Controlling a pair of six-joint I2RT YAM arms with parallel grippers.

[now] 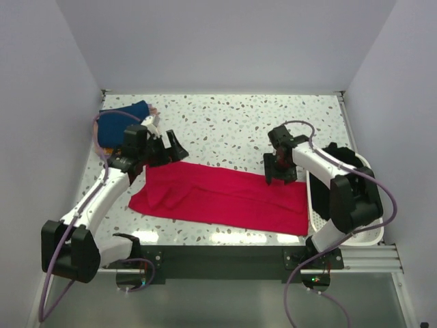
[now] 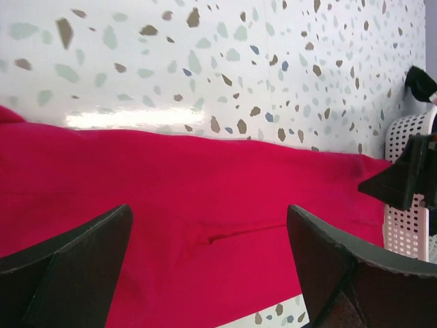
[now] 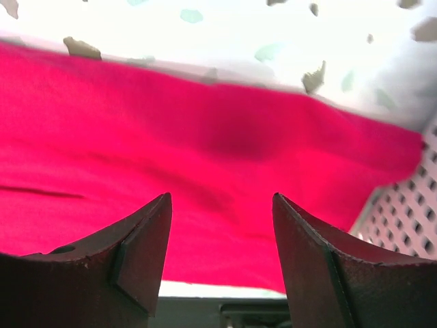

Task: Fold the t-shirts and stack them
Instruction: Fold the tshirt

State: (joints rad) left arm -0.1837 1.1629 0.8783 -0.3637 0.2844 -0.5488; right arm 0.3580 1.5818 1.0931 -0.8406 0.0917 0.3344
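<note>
Crimson t-shirt: long folded band, flat on the table's near side.
Handling: probably light, limp, sags; pinch end corners.
Left gripper: spread wide, empty, at left end.
Right gripper: parted, empty, over right end.

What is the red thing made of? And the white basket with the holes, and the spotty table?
The red t-shirt looks like soft matte cloth, probably a cotton knit: it lies limp, with creases and folds. The basket looks like hard white plastic, with neat rows of holes. The table seems to be a smooth, glossy, speckled surface, stone-like or laminate; it mirrors the lights.
</note>
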